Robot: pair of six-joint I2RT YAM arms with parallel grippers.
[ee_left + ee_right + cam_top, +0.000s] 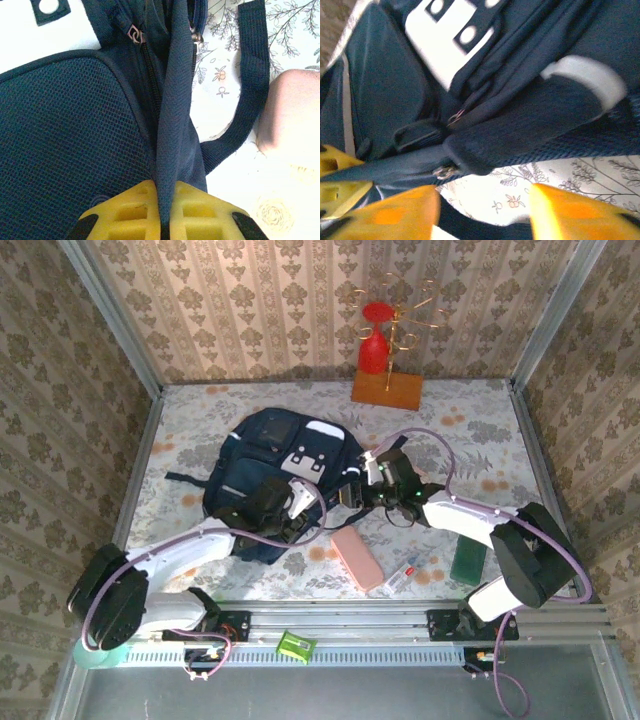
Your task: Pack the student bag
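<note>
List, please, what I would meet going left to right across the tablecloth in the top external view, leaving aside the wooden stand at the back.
student bag → pink case → small clear pen-like item → dark green flat box

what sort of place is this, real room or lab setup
Probably a staged robot test cell: wallpaper panels inside a metal frame, a floral-cloth table, and a mounting rail along its near edge.
</note>
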